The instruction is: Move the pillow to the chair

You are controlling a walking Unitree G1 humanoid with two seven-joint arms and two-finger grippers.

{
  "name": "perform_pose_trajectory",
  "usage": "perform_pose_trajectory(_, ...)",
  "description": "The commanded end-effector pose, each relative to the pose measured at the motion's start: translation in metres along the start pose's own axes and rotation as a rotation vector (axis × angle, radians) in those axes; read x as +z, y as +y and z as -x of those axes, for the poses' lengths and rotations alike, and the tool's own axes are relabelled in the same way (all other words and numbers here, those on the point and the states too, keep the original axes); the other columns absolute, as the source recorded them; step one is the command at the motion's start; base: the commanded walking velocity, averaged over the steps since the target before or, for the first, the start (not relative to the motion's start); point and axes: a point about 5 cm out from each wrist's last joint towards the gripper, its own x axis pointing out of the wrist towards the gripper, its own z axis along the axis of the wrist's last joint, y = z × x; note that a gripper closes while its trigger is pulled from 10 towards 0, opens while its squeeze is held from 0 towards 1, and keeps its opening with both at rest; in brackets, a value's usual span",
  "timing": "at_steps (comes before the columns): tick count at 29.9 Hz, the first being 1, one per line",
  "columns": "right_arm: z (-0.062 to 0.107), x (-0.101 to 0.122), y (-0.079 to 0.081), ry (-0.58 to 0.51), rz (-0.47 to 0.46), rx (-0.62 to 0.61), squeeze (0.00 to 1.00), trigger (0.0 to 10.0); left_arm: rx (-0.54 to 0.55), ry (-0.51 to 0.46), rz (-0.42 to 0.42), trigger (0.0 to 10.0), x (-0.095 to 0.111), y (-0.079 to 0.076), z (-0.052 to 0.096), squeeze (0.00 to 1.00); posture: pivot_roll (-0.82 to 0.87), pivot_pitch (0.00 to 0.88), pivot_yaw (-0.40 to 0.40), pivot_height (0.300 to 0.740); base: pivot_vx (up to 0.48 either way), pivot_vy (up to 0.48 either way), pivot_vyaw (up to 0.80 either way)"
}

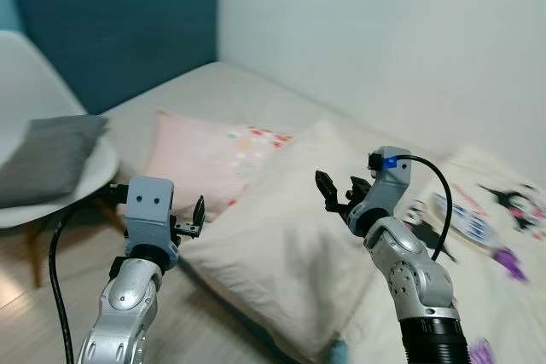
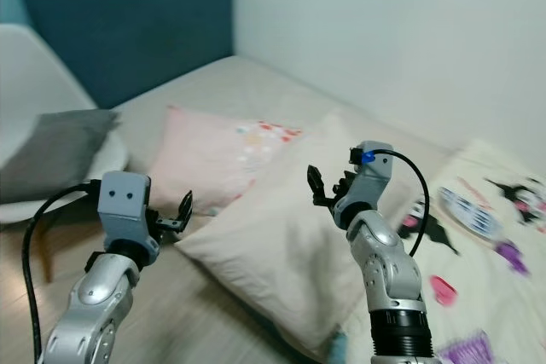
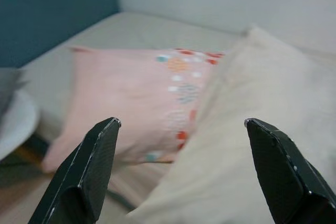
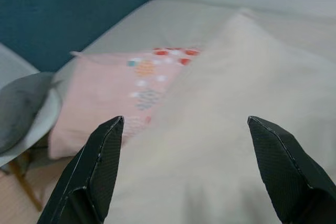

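Both arms are raised over the edge of a bed (image 1: 256, 91). The left gripper (image 1: 194, 219) and the right gripper (image 1: 334, 193) both stand wide open, holding nothing, each aimed at a large cream pillow (image 1: 290, 245) that lies at the bed's near edge. The wrist views look out between spread black fingers (image 3: 89, 171) at that pillow and at a pink pillow (image 1: 209, 159) half tucked behind it, touching it. The left gripper hovers just beside the cream pillow's near corner; the right one hangs over its upper face, apparently not yet touching it.

The white chair (image 1: 34, 83) stands beside the bed on the robot's left, near the pink pillow, with a grey cushion (image 1: 47, 155) already on its seat. A patterned blanket (image 1: 495, 210) lies on the robot's right.

The task does not say which pillow is meant, so the first risk is picking the wrong one. The cream pillow looks broad and soft: a pinch at one corner may let it sag, slip free or drag the pink pillow off the bed. If the two grippers close unevenly, the fabric may fold and pull out of one. On the chair, the grey cushion leaves little bare seat, so a pillow set there could slide off to the floor (image 1: 26, 313).
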Motion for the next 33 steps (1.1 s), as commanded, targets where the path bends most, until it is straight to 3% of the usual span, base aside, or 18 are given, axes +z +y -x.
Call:
perform_pose_trajectory(1, 0.001, -0.001, -0.005, 0.01, -0.005, -0.023, 0.0, 10.0, -0.003, 0.008, -0.007, 10.0, -0.003, 0.0, -0.001, 0.0, -0.07, 0.0, -0.113, 0.74, 0.0, 0.0, -0.76)
perform_pose_trajectory(18, -0.001, 0.001, -0.002, 0.019, 0.007, 0.003, 0.0, 10.0, 0.039, -0.001, -0.027, 10.0, -0.001, 0.011, -0.005, 0.0, -0.07, 0.0, -0.118, 0.74, 0.0, 0.0, -0.76)
perform_pose_trajectory(23, -0.001, 0.0, 0.011, 0.035, 0.143, 0.131, 0.0, 10.0, 0.093, 0.015, -0.069, 10.0, -0.004, 0.021, -0.006, 0.0, -0.08, 0.0, -0.117, 0.74, 0.049, 0.0, 0.0)
perform_pose_trajectory(33, 0.001, -0.003, 0.01, 0.061, 0.182, 0.169, 0.0, 10.0, 0.106, 0.022, -0.08, 10.0, -0.006, 0.027, -0.004, 0.0, -0.08, 0.0, -0.118, 0.74, 0.297, 0.0, 0.0)
